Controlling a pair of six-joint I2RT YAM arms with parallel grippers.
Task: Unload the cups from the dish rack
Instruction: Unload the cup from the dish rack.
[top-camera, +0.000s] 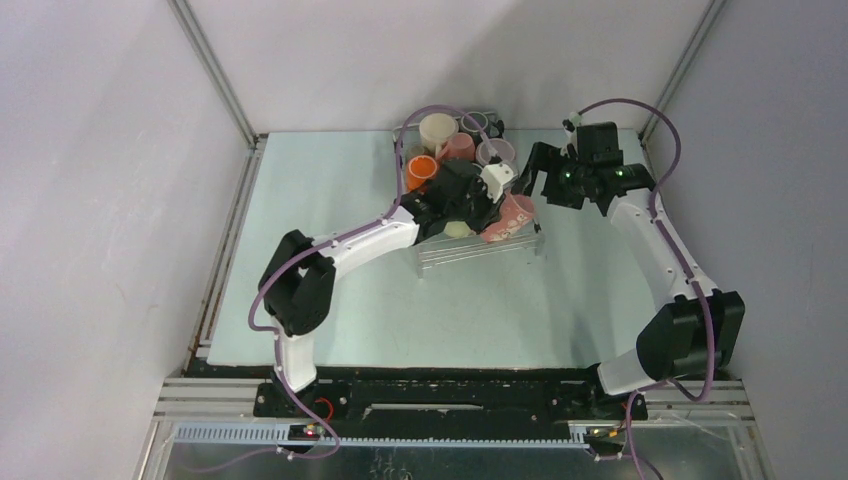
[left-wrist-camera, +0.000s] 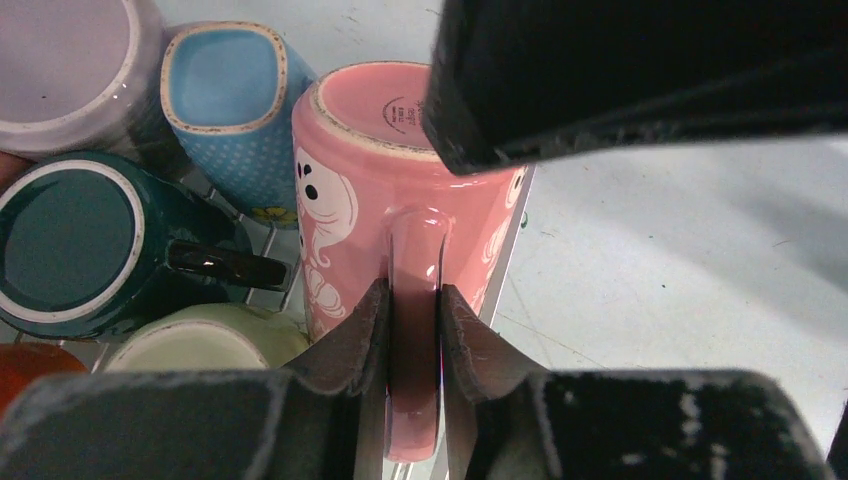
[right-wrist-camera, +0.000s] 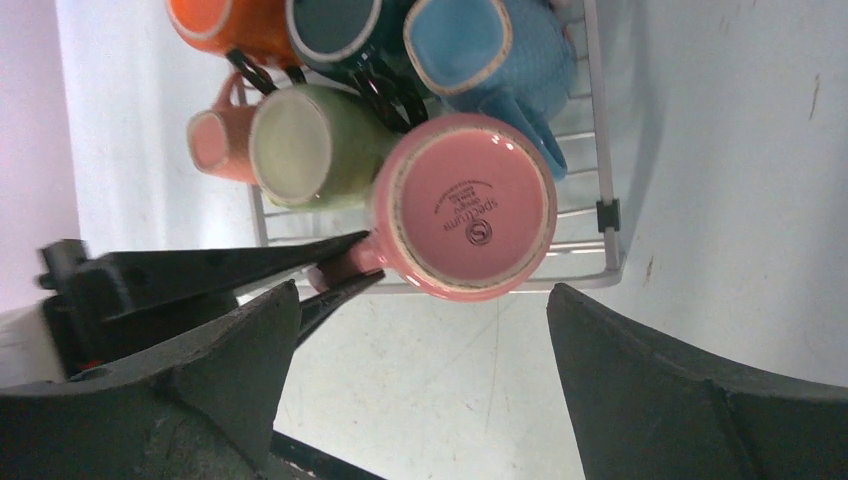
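A pink cup (left-wrist-camera: 350, 190) with white patterning stands upside down at the dish rack's (right-wrist-camera: 603, 215) corner. My left gripper (left-wrist-camera: 413, 300) is shut on its handle, one finger on each side. In the right wrist view the cup's base (right-wrist-camera: 468, 205) faces the camera, and the left fingers (right-wrist-camera: 250, 265) pinch the handle from the left. My right gripper (right-wrist-camera: 422, 300) hangs open just off the rack corner, above bare table, touching nothing. Teal (left-wrist-camera: 70, 245), blue (left-wrist-camera: 225, 90), mauve (left-wrist-camera: 70, 70) and pale green (left-wrist-camera: 195, 345) cups crowd beside the pink one. From above, the pink cup (top-camera: 515, 215) sits at the rack's (top-camera: 470, 252) right end.
Cream (top-camera: 437, 130), orange (top-camera: 420, 170) and pink (top-camera: 460, 147) cups cluster at the back of the rack. The right gripper (top-camera: 535, 180) is close to the left wrist. White walls enclose the table on three sides.
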